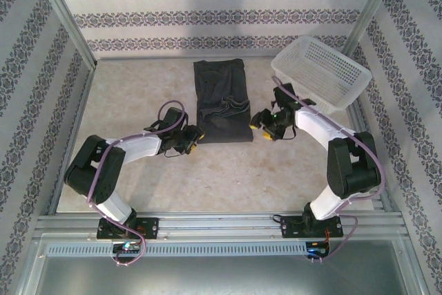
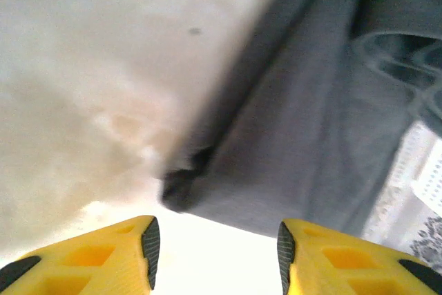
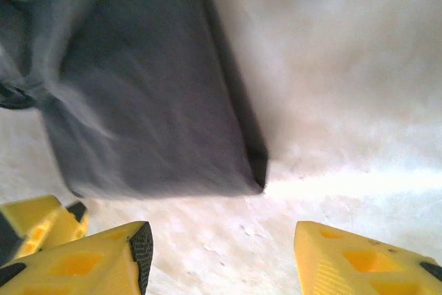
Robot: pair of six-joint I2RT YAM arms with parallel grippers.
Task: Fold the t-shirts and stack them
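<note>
Left tool low, agape, beside t-shirt

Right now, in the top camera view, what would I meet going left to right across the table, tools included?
left tool → dark folded t-shirt → right tool → white basket

Bright even light overhead, wrist views motion-blurred, glare on tabletop
</note>
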